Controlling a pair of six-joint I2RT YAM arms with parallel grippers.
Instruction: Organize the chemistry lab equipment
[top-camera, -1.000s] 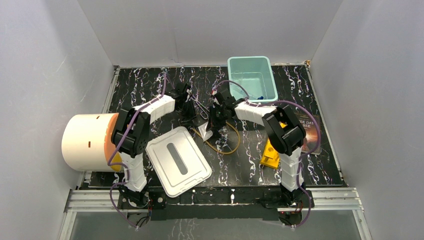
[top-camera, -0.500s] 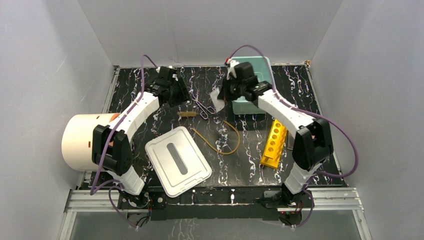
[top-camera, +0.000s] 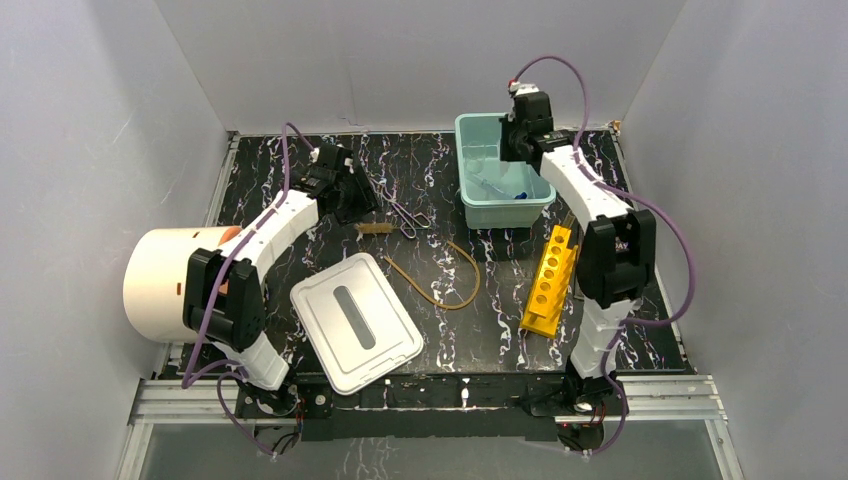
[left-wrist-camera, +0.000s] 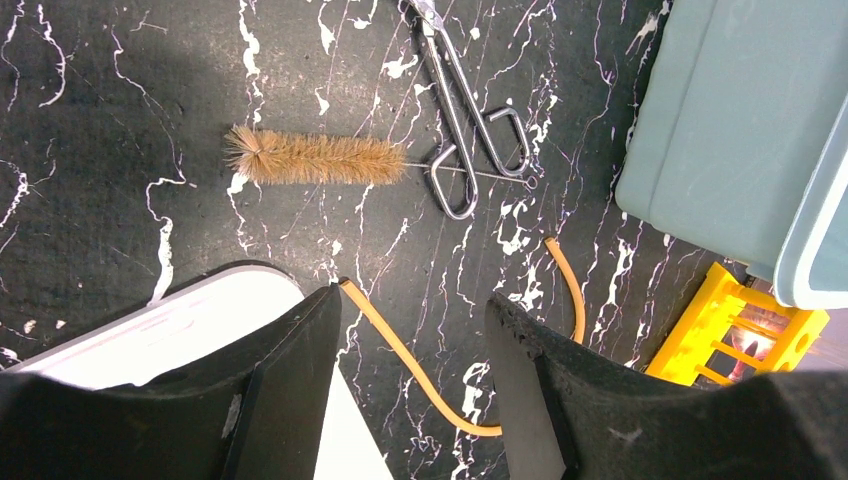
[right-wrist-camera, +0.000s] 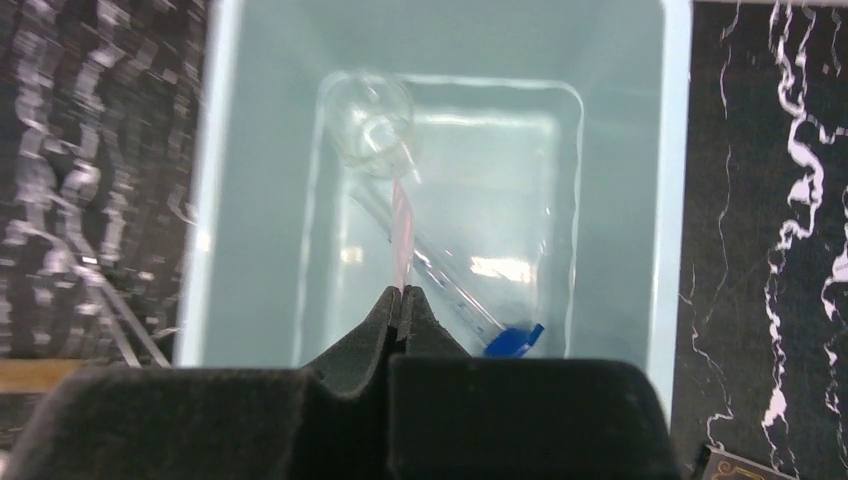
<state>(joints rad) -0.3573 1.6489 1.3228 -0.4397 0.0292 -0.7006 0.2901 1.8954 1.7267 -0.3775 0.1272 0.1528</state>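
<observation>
My right gripper (top-camera: 516, 135) (right-wrist-camera: 403, 295) hangs over the teal bin (top-camera: 549, 172) (right-wrist-camera: 215, 200), shut on a thin white packet (right-wrist-camera: 402, 235) that shows edge-on and dangles into the bin. In the bin lie a clear glass funnel (right-wrist-camera: 370, 125) and a clear tube with a small blue piece (right-wrist-camera: 512, 340). My left gripper (top-camera: 357, 203) (left-wrist-camera: 412, 310) is open and empty above one end of the amber tubing loop (top-camera: 445, 275) (left-wrist-camera: 420, 365). The tan brush (top-camera: 375, 229) (left-wrist-camera: 315, 158) and the metal tongs (top-camera: 403, 213) (left-wrist-camera: 470, 130) lie just beyond it on the table.
A white lid (top-camera: 355, 320) (left-wrist-camera: 150, 330) lies at the front left of the mat. A yellow tube rack (top-camera: 548, 280) (left-wrist-camera: 730, 335) stands right of the tubing. A big cream cylinder (top-camera: 170, 283) lies at the left edge.
My right arm has carried the white packet from the middle of the table up and back to above the teal bin. My left arm drew back from the centre, then stayed almost still.
</observation>
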